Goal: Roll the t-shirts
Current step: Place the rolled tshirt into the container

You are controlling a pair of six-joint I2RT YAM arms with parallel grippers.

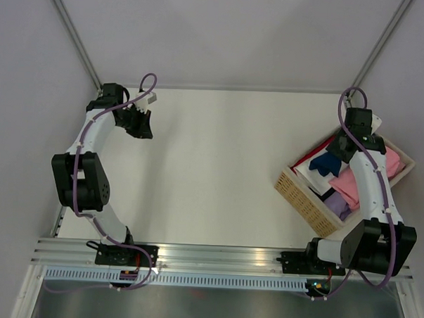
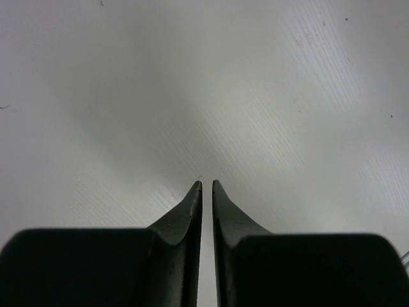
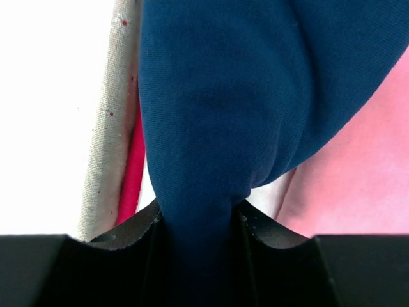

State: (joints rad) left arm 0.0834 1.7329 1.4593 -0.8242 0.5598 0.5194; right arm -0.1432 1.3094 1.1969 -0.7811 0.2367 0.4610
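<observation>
On the white table [image 1: 211, 180], a wicker basket [image 1: 302, 194] sits at the right, holding a heap of what look like t-shirts [image 1: 348, 182] in pink, purple, red and white. The right pincer [image 3: 198, 214] reaches into it, jaws clamped partway on a bunched fold of the navy blue t-shirt [image 3: 217, 96] atop the heap. Farther back on the left, the left pincer [image 2: 207, 184] hovers over the table, jaws all but closed, gripping nothing.
</observation>
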